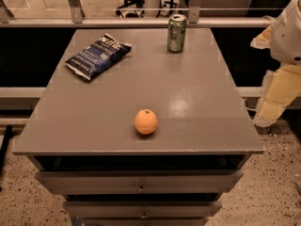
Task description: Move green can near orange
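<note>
The green can [177, 33] stands upright near the far edge of the grey table [197, 102], right of the middle. The orange [146, 121] lies near the front edge, around the middle, well apart from the can. My arm hangs at the right edge of the view, beyond the table's right side. Its gripper [275, 98] shows as pale yellowish parts below the white arm housing, off the table and far from both the can and the orange. It holds nothing that I can see.
A dark blue chip bag [98, 55] lies at the far left of the tabletop. The table has drawers [141, 181] below its front edge. A railing and chair bases stand behind the table. Speckled floor lies on either side.
</note>
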